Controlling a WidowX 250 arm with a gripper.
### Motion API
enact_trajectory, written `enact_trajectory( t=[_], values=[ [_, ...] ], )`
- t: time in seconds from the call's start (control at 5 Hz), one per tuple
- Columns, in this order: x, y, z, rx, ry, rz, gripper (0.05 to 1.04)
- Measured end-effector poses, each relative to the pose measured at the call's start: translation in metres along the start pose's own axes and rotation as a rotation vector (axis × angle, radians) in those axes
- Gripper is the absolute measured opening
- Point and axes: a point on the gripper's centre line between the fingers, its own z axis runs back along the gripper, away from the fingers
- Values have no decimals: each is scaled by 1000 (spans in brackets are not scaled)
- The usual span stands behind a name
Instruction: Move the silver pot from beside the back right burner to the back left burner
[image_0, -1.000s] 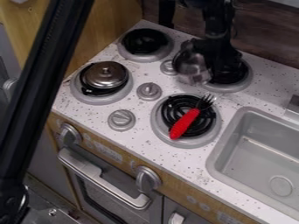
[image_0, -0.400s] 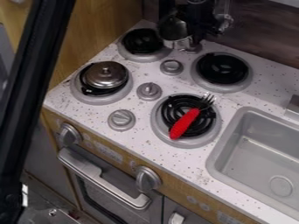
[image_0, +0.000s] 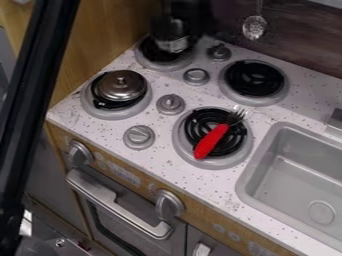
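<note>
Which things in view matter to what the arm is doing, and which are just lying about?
In the work:
- the gripper, at the back left
- the small metal pot, at the gripper
- the back-left burner, beneath the pot

Just lying about:
- the silver lid, on the front-left burner
- the red-handled fork, across the front-right burner

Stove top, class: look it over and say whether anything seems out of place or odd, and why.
The red-handled fork lies across the front right burner, where cookware would normally sit. The metal lid sits on the front left burner, with no pot visible beneath.
</note>
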Motion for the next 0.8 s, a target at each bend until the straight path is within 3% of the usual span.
enact_trajectory(
  t=[0.2, 0.4, 0.6, 0.8],
  values=[
    [-3, 4, -8, -9, 29, 38, 69],
    [-15, 15, -36, -9, 117, 61, 69],
    [-8, 20, -45, 0, 84, 111, 73],
    [-17, 15, -47, -24, 126, 133, 113]
  ],
)
